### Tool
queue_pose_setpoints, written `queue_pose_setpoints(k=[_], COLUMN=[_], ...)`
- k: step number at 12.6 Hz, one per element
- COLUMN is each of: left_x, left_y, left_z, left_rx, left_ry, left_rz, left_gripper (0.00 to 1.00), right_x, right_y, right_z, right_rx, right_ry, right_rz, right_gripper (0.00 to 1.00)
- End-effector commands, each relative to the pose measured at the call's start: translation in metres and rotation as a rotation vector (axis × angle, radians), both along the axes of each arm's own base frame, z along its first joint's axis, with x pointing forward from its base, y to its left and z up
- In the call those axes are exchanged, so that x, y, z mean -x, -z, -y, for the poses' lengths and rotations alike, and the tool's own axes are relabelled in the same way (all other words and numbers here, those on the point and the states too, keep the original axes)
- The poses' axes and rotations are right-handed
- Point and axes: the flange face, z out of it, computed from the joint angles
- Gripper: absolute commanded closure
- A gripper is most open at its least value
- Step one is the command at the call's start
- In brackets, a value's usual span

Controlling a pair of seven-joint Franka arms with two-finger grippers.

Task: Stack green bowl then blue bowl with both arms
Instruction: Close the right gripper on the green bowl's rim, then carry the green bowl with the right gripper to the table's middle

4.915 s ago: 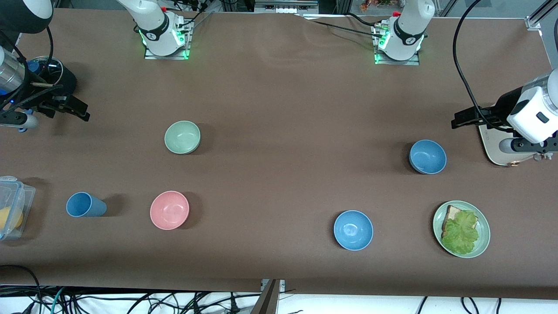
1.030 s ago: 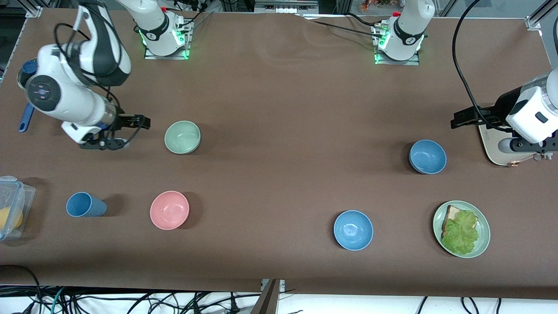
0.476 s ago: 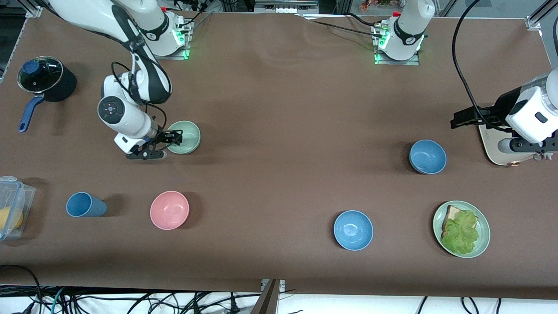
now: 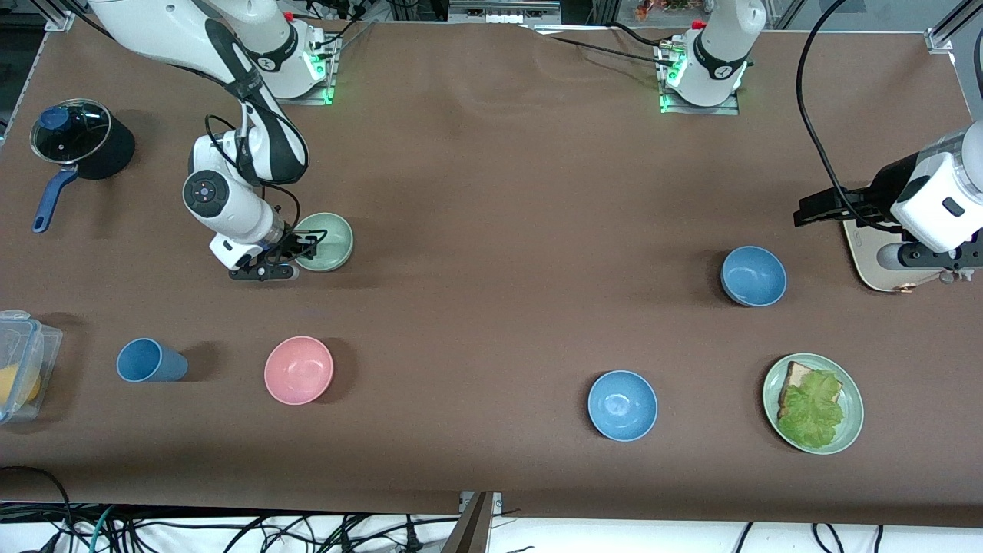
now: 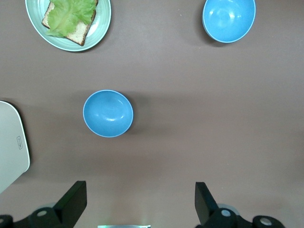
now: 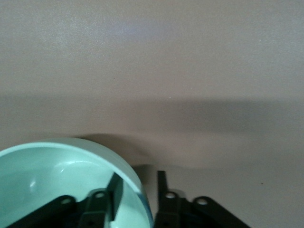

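The pale green bowl [image 4: 326, 240] sits on the table toward the right arm's end. My right gripper [image 4: 309, 247] is low at the bowl's rim, on the side facing the right arm's end. In the right wrist view the gripper [image 6: 138, 187] is open, with one finger inside the green bowl [image 6: 52, 175] and one outside, straddling the rim with a gap. The muted blue bowl [image 4: 753, 276] sits toward the left arm's end and also shows in the left wrist view [image 5: 108, 113]. My left gripper [image 4: 814, 209] waits open and empty above the table there; its wrist view shows it wide open [image 5: 137, 209].
A brighter blue bowl [image 4: 622, 405] and a green plate [image 4: 848, 392] with bread and lettuce lie nearer the front camera. A pink bowl [image 4: 299, 369], blue cup [image 4: 150, 361], clear container [image 4: 23, 361], black pot [image 4: 81, 138] and beige board [image 4: 864, 261] are also here.
My right arm swung from the table end by the pot to the green bowl and lowered its fingers over the rim. The left arm has not moved.
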Motion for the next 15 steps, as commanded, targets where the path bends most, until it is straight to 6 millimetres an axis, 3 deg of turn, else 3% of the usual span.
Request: queue_pose_setpoints(k=[1,4,6,7,10,11,13,15], left_x=[0.001,0.000,0.000,0.000,-0.001,-0.002,-0.003,-0.004], left_y=[-0.001,0.001,0.001,0.001,0.003,0.005,0.007,0.009], left_z=[0.001,0.001,0.001,0.001,0.000,0.001,-0.003,-0.004], left_rx=[-0.015,-0.015,-0.014,-0.014,-0.013,-0.015,-0.015,-0.015], left_ry=[-0.003,-0.001,-0.003,-0.003,0.000,-0.004,-0.009,-0.012], left_rz=[0.001,-0.002,-0.002,-0.002,-0.004,-0.008,-0.011,-0.011], left_gripper=[0.00,0.00,0.00,0.00,0.00,0.00,0.00,0.00], right_x=[0.009,0.009,0.007,0.008,-0.001,-0.001,-0.004,0.000], right_y=[-0.022,-0.048,-0.079,-0.092,-0.127,-0.136,-0.137,-0.122], right_z=[0.001,-0.001,-0.004,-0.021,-0.102,-0.148,-0.228,-0.290], right_rx=[-0.003,-0.001,-0.001,-0.024,-0.094,-0.109,-0.135,-0.160], right_ry=[0.020,0.015,0.011,0.022,0.171,0.217,0.329,0.372], right_rz=[-0.009,-0.013,-0.023,-0.050,-0.069,-0.060,-0.060,-0.056], right_gripper=[1.00,1.00,1.00,1.00,1.00,1.00,1.00,1.00])
